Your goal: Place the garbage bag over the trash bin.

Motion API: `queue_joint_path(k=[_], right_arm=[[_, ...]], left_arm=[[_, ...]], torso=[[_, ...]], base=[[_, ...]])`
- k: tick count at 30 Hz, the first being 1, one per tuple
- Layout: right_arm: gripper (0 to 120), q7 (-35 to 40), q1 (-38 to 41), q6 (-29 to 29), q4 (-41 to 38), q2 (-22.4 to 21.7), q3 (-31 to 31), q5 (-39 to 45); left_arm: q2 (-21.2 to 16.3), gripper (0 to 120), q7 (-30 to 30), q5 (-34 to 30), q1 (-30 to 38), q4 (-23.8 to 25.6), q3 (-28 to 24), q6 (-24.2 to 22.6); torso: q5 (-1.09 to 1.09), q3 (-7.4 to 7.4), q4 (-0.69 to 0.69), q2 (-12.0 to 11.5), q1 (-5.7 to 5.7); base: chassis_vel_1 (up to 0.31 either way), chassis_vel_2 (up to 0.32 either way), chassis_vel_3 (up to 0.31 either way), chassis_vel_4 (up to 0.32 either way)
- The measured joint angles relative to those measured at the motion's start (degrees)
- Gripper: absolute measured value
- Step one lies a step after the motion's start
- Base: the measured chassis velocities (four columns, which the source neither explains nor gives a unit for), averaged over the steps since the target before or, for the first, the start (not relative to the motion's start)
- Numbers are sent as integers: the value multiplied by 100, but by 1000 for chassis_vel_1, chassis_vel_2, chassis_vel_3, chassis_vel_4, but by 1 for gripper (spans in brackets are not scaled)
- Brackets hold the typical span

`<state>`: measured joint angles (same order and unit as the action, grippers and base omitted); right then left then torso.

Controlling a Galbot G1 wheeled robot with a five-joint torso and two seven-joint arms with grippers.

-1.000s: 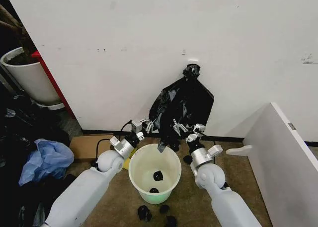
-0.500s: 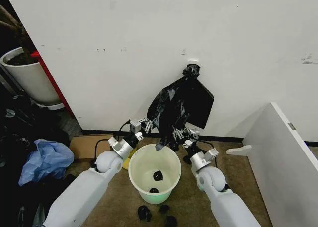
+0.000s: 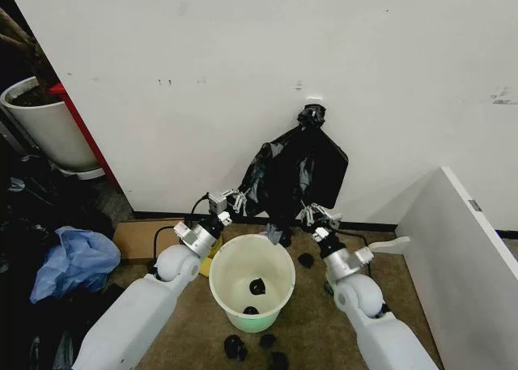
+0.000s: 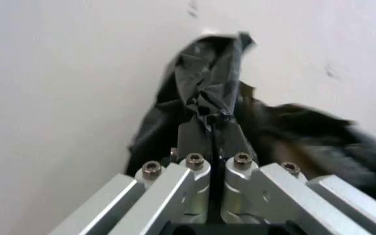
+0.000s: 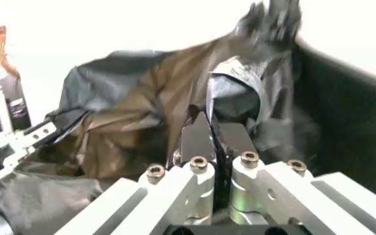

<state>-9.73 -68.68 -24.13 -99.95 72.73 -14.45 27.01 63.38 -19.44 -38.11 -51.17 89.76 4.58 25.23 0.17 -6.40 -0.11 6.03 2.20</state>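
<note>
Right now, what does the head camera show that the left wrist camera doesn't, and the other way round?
Head view alone: the white trash bin below the bag, small black lumps inside it and on the floor, a plant pot, and the right claw at the bag's other edge. Left wrist view alone: close up, the left claw pinched shut on a fold of plastic. Both: the black garbage bag hanging against the white wall.

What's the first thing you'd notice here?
The big black garbage bag hanging on the white wall, pinned at its top. The left tool and the right tool each pinch a lower edge of it, shut on the plastic. Just below stands the white trash bin with small black lumps inside.
</note>
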Motion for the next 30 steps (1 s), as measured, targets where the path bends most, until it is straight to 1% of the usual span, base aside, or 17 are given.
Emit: queue_joint_path(k=[2,3,4,5,6,8,11,12,14,15,18,20,21,22,24,28,30], right_arm=[[0,452,-273,-230,-419,-83,-7,-414],[0,533,-323,-239,-495,-103,-1,-476],[0,873,-524,-129,-805,-197,52,-737],[0,1183,-708,121,-1063,-285,104,-948],[0,1183,-708,121,-1063,-285,104,-948],[0,1909,-1072,773,-1528,-474,227,-1352],[0,2845,-1465,1511,-2002,-701,303,-2020],[0,3068,-1559,1650,-2105,-757,274,-2347],[0,3165,-1604,1692,-2147,-787,241,-2563],[0,3259,-1663,1698,-2198,-825,169,-2922],[0,3144,-1787,1453,-2352,-875,82,-3187],[0,2814,-1912,1241,-2583,-885,75,-3032],[0,2323,-2055,1002,-2906,-885,101,-2621],[0,2323,-2055,1002,-2906,-885,101,-2621],[0,1899,-2165,830,-3181,-881,145,-2235],[0,1301,-2203,693,-3314,-895,159,-1635],[0,1273,-2201,693,-3317,-904,158,-1588]], left_arm=[[8,0,320,-57,-194,192,124,28],[7,0,375,-59,-232,222,134,36],[-4,0,531,-59,-356,318,153,59],[-28,0,687,-19,-466,398,157,75],[-28,0,687,-19,-466,398,157,75],[-79,0,990,131,-634,508,158,89],[-131,0,1365,405,-844,617,154,100],[-143,0,1469,483,-896,648,153,106],[-152,0,1521,514,-924,679,153,111],[-165,0,1573,530,-971,757,160,120],[-214,0,1590,440,-1109,1047,200,124],[-274,0,1574,307,-1270,1340,235,108],[-350,0,1525,166,-1473,1694,268,61],[-350,0,1525,166,-1473,1694,268,61],[-423,0,1483,84,-1721,2039,294,-2],[-551,0,1346,20,-2131,2449,324,-106],[-572,0,1340,6,-2161,2482,325,-130]], torso=[[-1,0,0,0,0],[-1,0,0,0,0],[-3,0,0,0,0],[-2,1,0,0,0],[-2,1,0,0,0],[-3,1,-1,0,0],[-2,1,-1,1,0],[-2,1,0,1,0],[-3,1,-1,1,0],[-2,1,0,1,0],[-2,1,-1,1,0],[0,1,0,1,0],[-3,1,0,1,0],[-3,1,0,1,0],[-1,1,0,1,-1],[-2,1,0,1,0],[-2,0,0,1,0]], base=[[0,0,0,0],[0,0,0,0],[0,0,0,0],[0,0,0,0],[0,0,0,0],[0,0,0,0],[0,0,0,0],[0,0,0,0],[0,0,0,0],[0,0,0,0],[0,0,0,0],[0,0,0,0],[0,0,0,0],[0,0,0,0],[0,0,0,0],[0,0,0,0],[0,0,0,0]])
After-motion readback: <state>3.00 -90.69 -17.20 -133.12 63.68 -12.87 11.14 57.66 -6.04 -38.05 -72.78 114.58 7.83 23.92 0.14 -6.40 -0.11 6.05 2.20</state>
